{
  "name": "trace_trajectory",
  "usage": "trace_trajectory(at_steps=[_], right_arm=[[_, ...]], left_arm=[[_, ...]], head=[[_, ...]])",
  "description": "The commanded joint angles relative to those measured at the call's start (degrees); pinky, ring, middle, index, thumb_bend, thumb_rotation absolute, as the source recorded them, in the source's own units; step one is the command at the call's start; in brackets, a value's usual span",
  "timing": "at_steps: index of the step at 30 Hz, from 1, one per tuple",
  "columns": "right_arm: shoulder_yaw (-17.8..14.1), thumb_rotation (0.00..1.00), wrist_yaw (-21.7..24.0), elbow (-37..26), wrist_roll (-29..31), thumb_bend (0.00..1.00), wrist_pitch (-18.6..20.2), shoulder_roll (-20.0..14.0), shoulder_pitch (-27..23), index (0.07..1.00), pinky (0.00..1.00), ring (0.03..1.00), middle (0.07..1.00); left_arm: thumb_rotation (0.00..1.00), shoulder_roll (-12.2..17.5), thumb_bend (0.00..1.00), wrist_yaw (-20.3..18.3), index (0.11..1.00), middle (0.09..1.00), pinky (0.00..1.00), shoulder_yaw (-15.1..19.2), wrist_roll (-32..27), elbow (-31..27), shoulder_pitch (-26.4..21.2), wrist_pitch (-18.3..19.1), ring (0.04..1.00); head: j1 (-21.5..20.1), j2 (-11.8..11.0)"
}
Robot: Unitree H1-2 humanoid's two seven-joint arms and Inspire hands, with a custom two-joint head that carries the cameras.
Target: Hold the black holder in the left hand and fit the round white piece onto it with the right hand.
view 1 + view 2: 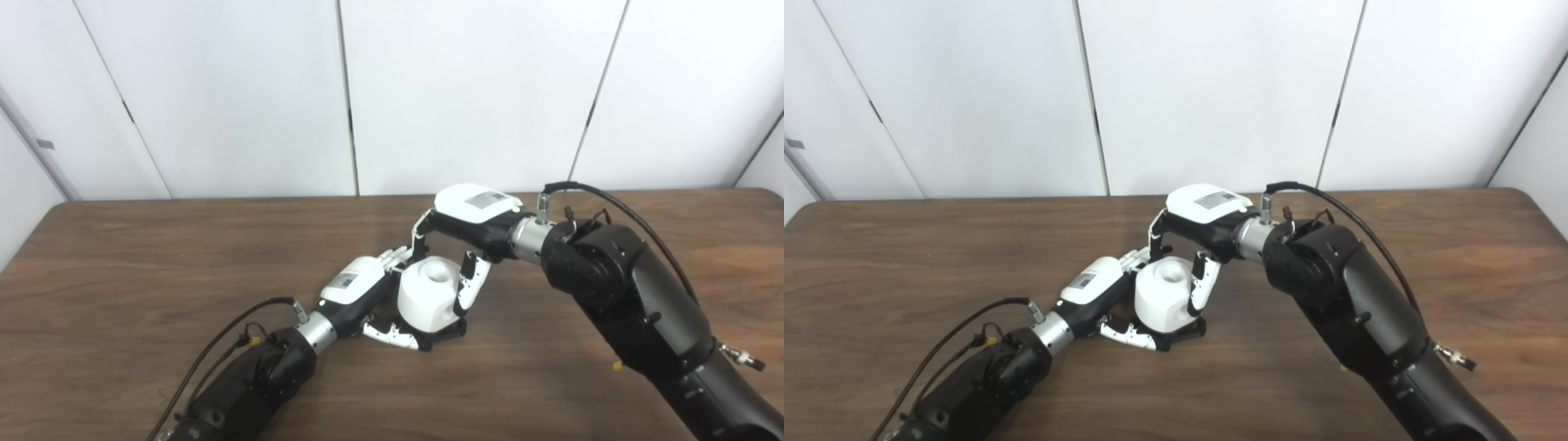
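Now white piece upright, axis vertical, round hollow facing up, seated on black holder mid-table. Left hand wraps holder and piece base, fingers curled beneath. Right hand grips piece from above, fingers either side. Brown wood table; white panel wall behind.

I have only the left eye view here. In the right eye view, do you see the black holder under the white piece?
Observer: Yes, the black holder shows under the round white piece, at its lower right edge.
Operator: Which hand is touching the piece there?
Observer: Fingers of the right hand lie on its right side; the left hand curls around its base.
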Motion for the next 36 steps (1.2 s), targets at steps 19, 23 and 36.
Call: trace_trajectory(at_steps=[19,23,36], right_arm=[[0.6,0.14,-4.6,3.3,-0.2,0.52,-3.3,2.3,-2.1,0.480,0.88,0.807,0.754],[0.9,0.14,-4.6,3.4,-0.5,0.52,-3.1,2.6,-1.8,0.479,0.88,0.806,0.753],[4.0,0.14,-2.6,3.4,-1.4,0.52,-4.5,2.4,-1.4,0.479,0.89,0.826,0.775]], left_arm=[[0.08,-0.4,0.52,-5.5,0.485,1.000,0.99,-2.9,3.7,1.5,2.7,2.5,1.000],[0.08,-0.4,0.52,-6.0,0.485,0.994,1.00,-2.8,3.2,1.8,2.6,2.6,1.000],[0.08,-0.4,0.52,-6.2,0.485,0.999,1.00,-2.8,3.0,1.5,2.5,2.9,1.000]], head=[[0.4,0.4],[0.5,0.5],[0.5,0.9]])
